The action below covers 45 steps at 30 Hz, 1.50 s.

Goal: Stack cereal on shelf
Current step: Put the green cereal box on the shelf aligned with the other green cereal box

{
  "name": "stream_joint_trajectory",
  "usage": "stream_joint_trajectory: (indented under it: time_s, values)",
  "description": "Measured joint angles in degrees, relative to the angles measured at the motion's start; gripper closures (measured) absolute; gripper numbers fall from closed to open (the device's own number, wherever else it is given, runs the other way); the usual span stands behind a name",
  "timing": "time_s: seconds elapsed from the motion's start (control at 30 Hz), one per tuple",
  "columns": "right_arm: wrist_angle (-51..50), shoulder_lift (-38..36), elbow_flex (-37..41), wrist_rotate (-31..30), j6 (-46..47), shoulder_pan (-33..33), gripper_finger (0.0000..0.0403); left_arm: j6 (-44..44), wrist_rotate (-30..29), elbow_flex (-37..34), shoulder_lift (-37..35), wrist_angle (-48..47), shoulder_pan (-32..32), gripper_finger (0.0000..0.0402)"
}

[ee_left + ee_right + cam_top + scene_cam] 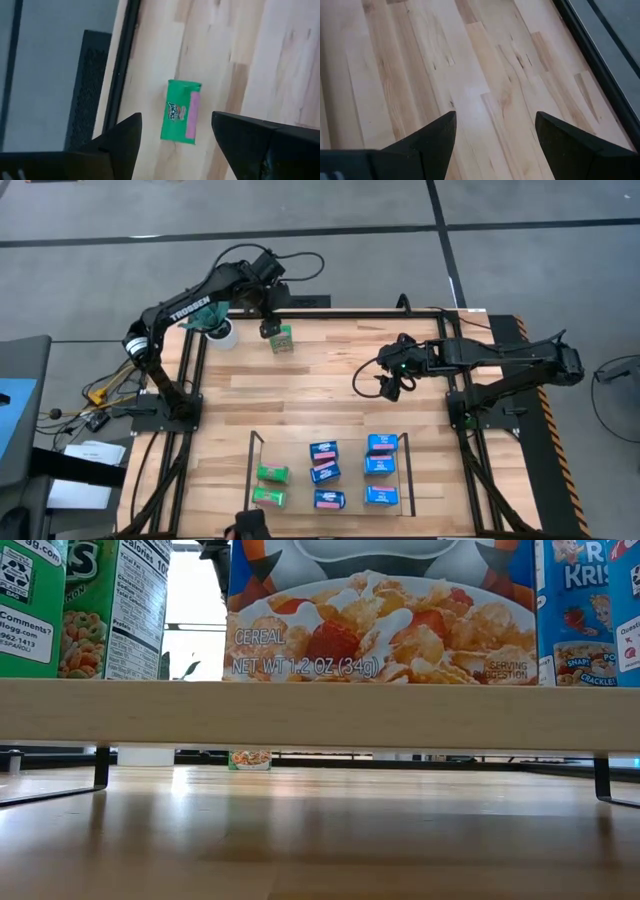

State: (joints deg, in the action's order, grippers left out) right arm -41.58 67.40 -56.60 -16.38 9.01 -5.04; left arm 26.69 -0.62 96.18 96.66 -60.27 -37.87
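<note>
1. High view: the left jaws (271,328) hang well above a lone green cereal box (282,339) at the table's (330,380) far edge, beside a potted plant (220,330). The right jaws (390,387) wait over bare table, well apart from the shelf (252,470). On the shelf lie eight boxes: two green, six blue.
2. Low view: the lone box stands far behind the shelf's wood base.
3. Left wrist view: jaws spread, empty, the green box between and beyond them. Closing off-centre could tip it.
4. Right wrist view: jaws spread, empty.
</note>
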Motion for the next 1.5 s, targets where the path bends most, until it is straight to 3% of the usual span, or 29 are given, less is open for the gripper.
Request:
stream_joint_trajectory:
  time_s: [0.27,0.47,1.27,1.5]
  values:
    - [-0.02,0.0,0.0,0.0,0.01,0.0,0.0106,8.73,1.22,0.03,0.25,1.23,2.91,0.0116]
    - [-0.05,0.0,0.0,0.03,0.01,0.0,0.0106,6.74,0.17,-0.13,3.38,-0.93,2.91,0.0082]
    - [-0.67,0.0,0.0,0.0,-0.01,0.02,0.0106,7.65,-1.18,-2.9,5.62,0.73,1.49,0.0079]
    - [-0.68,-0.01,0.0,0.0,-0.07,0.02,0.0106,7.68,-2.11,-7.27,5.62,1.23,1.43,0.0079]
